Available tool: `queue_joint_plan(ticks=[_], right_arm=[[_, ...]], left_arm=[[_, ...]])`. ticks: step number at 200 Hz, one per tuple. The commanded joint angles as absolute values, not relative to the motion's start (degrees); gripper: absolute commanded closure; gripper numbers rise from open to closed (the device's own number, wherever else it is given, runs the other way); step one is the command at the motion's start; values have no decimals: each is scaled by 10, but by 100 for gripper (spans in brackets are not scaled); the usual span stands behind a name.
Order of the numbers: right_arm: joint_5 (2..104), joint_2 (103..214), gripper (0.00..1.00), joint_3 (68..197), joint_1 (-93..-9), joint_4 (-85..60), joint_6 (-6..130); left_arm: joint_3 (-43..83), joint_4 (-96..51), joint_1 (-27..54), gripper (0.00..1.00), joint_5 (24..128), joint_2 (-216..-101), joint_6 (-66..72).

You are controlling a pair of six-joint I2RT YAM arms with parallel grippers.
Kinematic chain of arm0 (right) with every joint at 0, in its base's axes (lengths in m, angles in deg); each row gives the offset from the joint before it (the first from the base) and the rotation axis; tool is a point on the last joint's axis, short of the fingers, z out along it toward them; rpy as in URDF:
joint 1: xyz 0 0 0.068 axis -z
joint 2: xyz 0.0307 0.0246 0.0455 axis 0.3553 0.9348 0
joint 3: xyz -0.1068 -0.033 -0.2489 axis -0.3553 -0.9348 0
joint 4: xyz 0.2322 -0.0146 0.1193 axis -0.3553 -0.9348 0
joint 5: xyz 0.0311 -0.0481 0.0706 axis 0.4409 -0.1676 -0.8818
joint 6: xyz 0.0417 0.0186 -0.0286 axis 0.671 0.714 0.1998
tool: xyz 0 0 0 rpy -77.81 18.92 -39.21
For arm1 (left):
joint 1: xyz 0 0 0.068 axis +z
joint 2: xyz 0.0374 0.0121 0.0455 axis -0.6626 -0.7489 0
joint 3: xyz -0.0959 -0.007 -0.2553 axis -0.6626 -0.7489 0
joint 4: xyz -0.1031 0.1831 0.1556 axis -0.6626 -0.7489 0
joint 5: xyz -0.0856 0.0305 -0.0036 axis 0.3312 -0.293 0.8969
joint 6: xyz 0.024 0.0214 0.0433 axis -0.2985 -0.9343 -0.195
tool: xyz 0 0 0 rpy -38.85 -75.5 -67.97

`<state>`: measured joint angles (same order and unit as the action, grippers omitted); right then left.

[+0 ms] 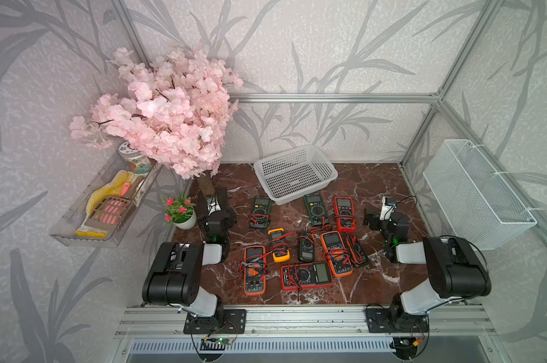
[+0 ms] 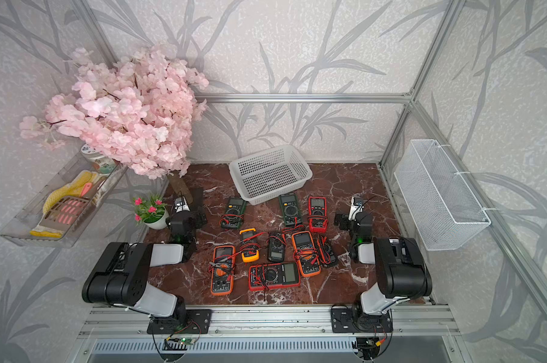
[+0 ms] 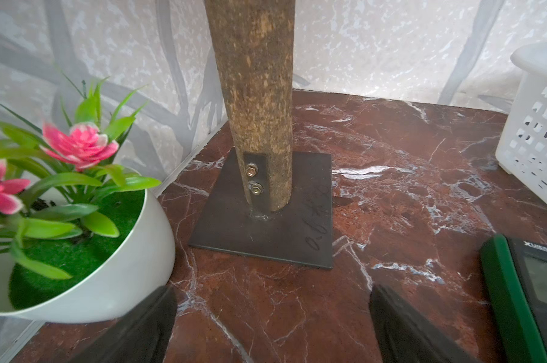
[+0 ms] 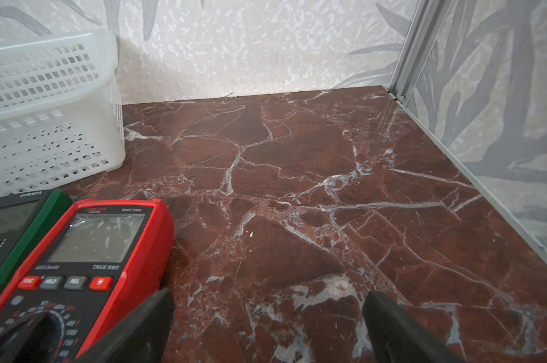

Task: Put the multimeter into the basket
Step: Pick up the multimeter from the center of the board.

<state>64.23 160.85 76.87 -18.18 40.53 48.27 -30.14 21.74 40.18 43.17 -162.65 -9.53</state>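
A: How do the two pincers stand?
B: The left pincer (image 3: 270, 298) and the right pincer (image 4: 269, 297) are both wide open and hold nothing.
A: And the things of the task?
B: A red multimeter (image 4: 86, 248) lies on the desk (image 4: 297, 188) just beside the right pincer, perhaps touching one finger; the view is blurred there. The basket (image 1: 283, 163) stands further ahead, between both pincers.

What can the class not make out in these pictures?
- Right wrist view: red multimeter, dial partly behind the right tool and cut by the frame edge.
- Left wrist view: green multimeter, cut by the frame edge.
- Top view: jar, partly hidden by pink blossoms.
- Top view: yellow multimeter, lettering too small.
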Motion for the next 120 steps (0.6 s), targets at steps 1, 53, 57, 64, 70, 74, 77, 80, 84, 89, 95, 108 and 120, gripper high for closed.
queue_joint_plan(ticks=[1,53,57,64,70,74,77,80,84,89,95,108,120], right_arm=[[637,1611,1,773,-183,415,481],[637,1611,1,774,-183,415,481],[637,1611,1,773,-183,415,481],[637,1611,1,774,-183,415,481],[637,1611,1,773,-183,414,482],[637,1611,1,773,-183,415,481],[637,1611,1,773,-183,415,482],[637,1611,1,773,-183,414,481],[637,1611,1,773,-183,415,481],[637,1611,1,773,-183,414,481],[637,1611,1,773,-183,414,482],[636,1611,1,773,-183,414,481],[636,1611,1,773,-183,415,482]], left_arm=[[-299,223,402,0,435,-1627,-92],[-299,222,402,0,435,-1627,-92],[-298,222,402,0,435,-1626,-92],[-299,222,402,0,435,-1627,-92],[-299,222,402,0,435,-1626,-92],[-299,223,402,0,435,-1626,-92],[-299,222,402,0,435,-1626,-92],[-299,222,403,0,435,-1627,-92],[-298,222,402,0,435,-1627,-92],[-298,222,402,0,435,-1627,-92],[-299,223,402,0,435,-1627,-92],[-296,214,405,0,441,-1625,-90],[-299,221,407,0,446,-1626,-90]])
